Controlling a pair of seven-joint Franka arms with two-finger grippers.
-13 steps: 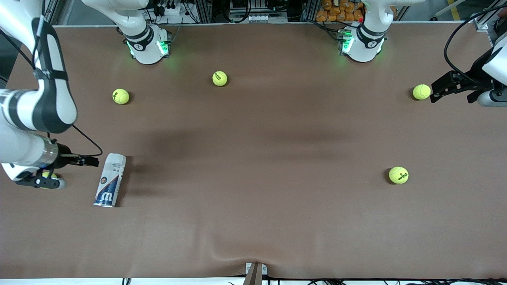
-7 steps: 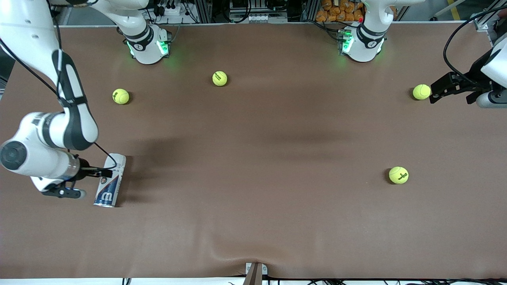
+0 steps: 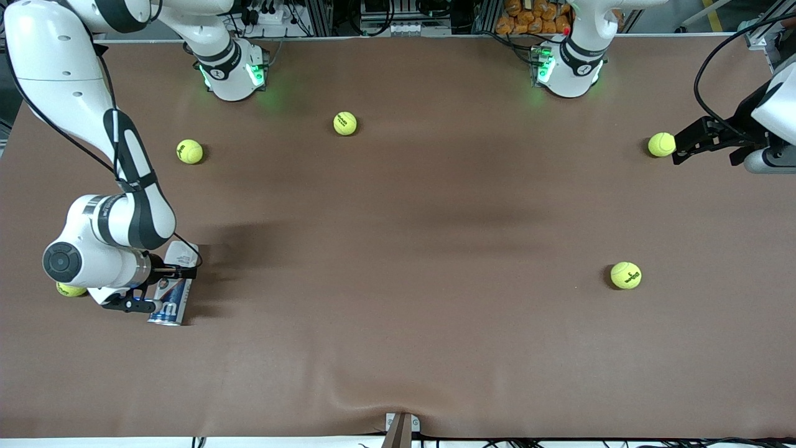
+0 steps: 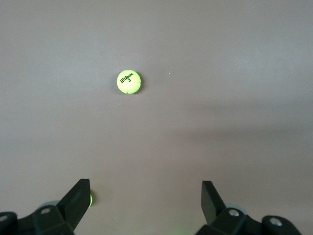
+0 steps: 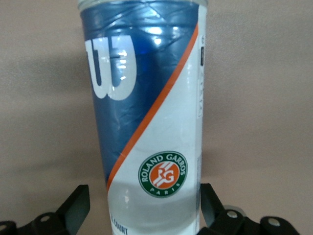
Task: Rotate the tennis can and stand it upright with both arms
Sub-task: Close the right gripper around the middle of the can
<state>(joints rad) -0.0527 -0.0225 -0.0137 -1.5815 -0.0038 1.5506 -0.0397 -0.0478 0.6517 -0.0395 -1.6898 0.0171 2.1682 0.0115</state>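
- the tennis can [image 3: 173, 285] lies on its side on the brown desk [image 3: 398, 348], near the right arm's end and in the part of the desk nearer the front camera.
- can orientation: the silver rim end points toward the front camera; the white end points toward the robot bases. the long axis is slightly tilted from that line.
- the right wrist view shows the can [image 5: 146, 112] with a navy field, a white "w", an orange diagonal stripe and a round "roland garros paris" badge.
- right tool [image 3: 186, 272]: positioned over the middle of the can. in the right wrist view its two fingers [image 5: 76, 208] stand apart, one on each side of the can body. contact with the can cannot be confirmed.
- right arm [image 3: 112, 230]: reaches from its base down to the can, wrist low over the desk.
- left tool [image 3: 681, 146]: waits at the left arm's end of the desk, high above the tennis balls [image 3: 661, 144]. in the left wrist view its fingers [image 4: 78, 198] are spread wide with nothing between them.
- the left wrist view also shows a ball marked "wilson 3" [image 4: 128, 81] on the bare desk.
- other balls on the desk: one [image 3: 344, 123] near the bases, one [image 3: 189, 151] toward the right arm's end, one [image 3: 625, 275] toward the left arm's end nearer the front camera, and one [image 3: 70, 289] partly hidden by the right arm's wrist.
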